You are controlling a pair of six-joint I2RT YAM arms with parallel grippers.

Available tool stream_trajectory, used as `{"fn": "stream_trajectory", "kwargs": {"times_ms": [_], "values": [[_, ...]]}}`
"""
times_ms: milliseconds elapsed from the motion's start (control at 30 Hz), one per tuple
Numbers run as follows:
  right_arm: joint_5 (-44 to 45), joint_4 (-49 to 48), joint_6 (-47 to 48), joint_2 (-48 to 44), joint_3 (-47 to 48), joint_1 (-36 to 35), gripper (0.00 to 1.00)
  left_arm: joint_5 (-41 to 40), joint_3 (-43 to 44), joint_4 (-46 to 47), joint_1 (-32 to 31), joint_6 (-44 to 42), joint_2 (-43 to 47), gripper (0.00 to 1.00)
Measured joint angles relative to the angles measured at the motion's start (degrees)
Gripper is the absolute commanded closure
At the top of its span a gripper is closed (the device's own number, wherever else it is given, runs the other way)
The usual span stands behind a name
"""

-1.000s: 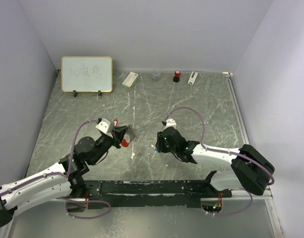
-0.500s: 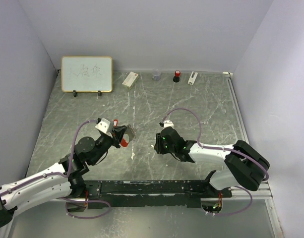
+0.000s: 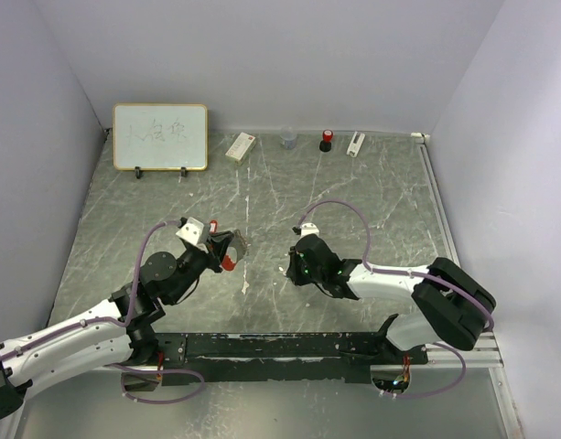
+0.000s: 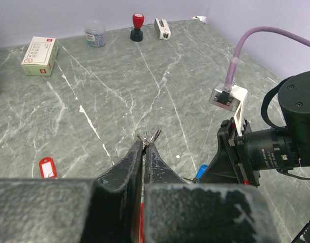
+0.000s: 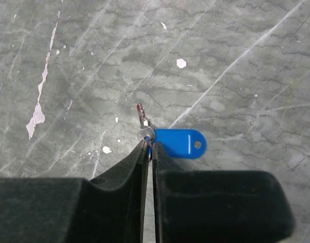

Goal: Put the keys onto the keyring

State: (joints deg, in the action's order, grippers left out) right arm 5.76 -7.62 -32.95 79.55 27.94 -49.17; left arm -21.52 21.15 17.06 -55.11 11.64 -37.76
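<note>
At five o'clock of the bench (image 3: 353,201) middle, clamping the right pincer (image 5: 147,147) onto the blue key (image 5: 179,143), flat on the stone; at eight o'clock, gripping the keyring (image 4: 155,134) in the clenched left pincer (image 4: 144,148), red key (image 4: 47,167) loose at its eleven. Pickup step, apparently; next, lifting and threading key onto ring, demanding fine alignment.

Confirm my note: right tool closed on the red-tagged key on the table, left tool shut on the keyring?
Colour is wrong: the right wrist view shows the right tool closed on the blue-tagged key on the table. The left tool is shut on the keyring.
</note>
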Motion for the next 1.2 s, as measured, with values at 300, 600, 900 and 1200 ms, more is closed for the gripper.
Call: {"fn": "stream_trajectory", "kwargs": {"times_ms": [300,600,900,1200], "values": [[0.6,0.3,1.3,-1.4,0.0,0.0,1.00,-0.4,0.0,0.0,0.0,0.0,-0.1,0.93],[2.8,-4.5,10.0,-19.9,-3.0,0.0,1.00,0.6,1.0,-0.2,0.0,0.0,-2.2,0.93],[1.5,-11.5,18.2,-34.3,-7.7,0.0,1.00,8.3,8.5,0.1,0.0,0.2,-9.9,0.93],[-3.9,-14.4,21.2,-37.5,-6.9,0.0,1.00,15.1,9.4,1.8,0.0,0.6,-11.9,0.93]]}}
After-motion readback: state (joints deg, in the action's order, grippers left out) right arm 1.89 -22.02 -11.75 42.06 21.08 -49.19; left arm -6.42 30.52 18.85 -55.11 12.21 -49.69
